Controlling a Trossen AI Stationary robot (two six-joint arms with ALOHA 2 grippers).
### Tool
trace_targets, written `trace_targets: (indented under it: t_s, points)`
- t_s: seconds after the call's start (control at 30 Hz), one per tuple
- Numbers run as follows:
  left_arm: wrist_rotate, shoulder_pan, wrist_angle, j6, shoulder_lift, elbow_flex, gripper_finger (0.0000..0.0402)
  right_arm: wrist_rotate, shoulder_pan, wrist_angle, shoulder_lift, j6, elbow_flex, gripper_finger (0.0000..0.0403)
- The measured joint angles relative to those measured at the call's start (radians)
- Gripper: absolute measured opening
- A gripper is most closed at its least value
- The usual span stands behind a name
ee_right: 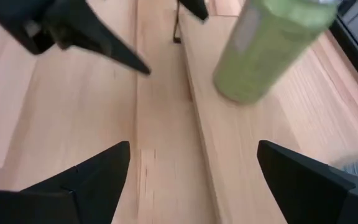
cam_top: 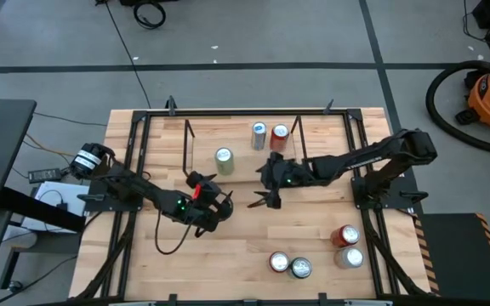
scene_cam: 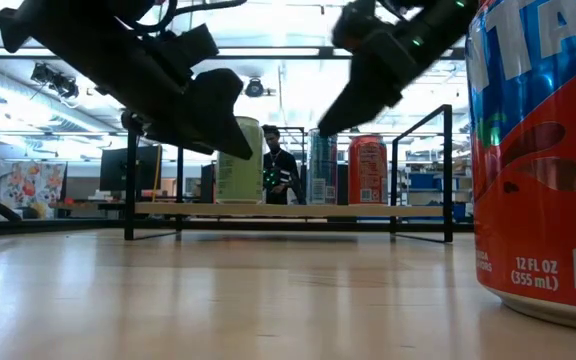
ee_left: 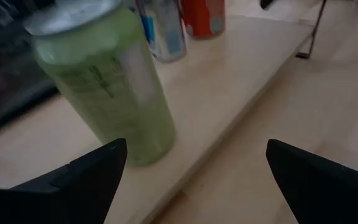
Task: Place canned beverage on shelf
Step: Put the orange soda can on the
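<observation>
A red can [scene_cam: 543, 160] stands nearest the low camera, at the right of that view; it belongs to the group waiting near the front right corner of the desk [cam_top: 228, 246]. In the high view this group comprises a red can [cam_top: 344, 235], a silver can [cam_top: 352, 256] beside it, and two more cans [cam_top: 278, 262] [cam_top: 300, 269] closer to the front edge. These appear to be stock not yet moved.

The shelf [cam_top: 242, 147] sits toward the back edge of the desk, its light wood deck framed by thin black rods. It holds three upright cans: a green can [cam_top: 224, 159] near its left end, and a blue-and-silver can [cam_top: 259, 134] with a red can [cam_top: 279, 136] just beside it farther back. All three stand apart from both hands.

The left hand [cam_top: 215, 206] hovers over the bare desk just in front of the shelf, fingers spread wide and holding nothing; its wrist view looks onto the green can, which suggests that this can was set there by this arm. The right hand [cam_top: 265, 201] hangs just beside it, in front of the shelf's middle, fingers parted and empty. Judged from this layout, the task is partly done, and the next move probably calls for reaching toward the front right group.
</observation>
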Motion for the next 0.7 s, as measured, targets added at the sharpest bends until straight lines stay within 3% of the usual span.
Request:
trace_targets:
  t_s: [0.17,0.37,0.7]
  points:
    - [-0.06,0.0,0.0,0.009,0.0,0.0,0.0398,0.034,0.031,0.171,-0.068,0.032,-0.151,0.0356]
    - [-0.1,0.04,0.002,-0.098,0.0,0.0,0.0396,0.121,0.075,0.338,-0.122,0.027,-0.281,0.0356]
    - [-0.028,0.146,0.019,-0.112,0.0,0.0,0.0359,0.135,0.083,0.448,-0.133,0.009,-0.346,0.0356]
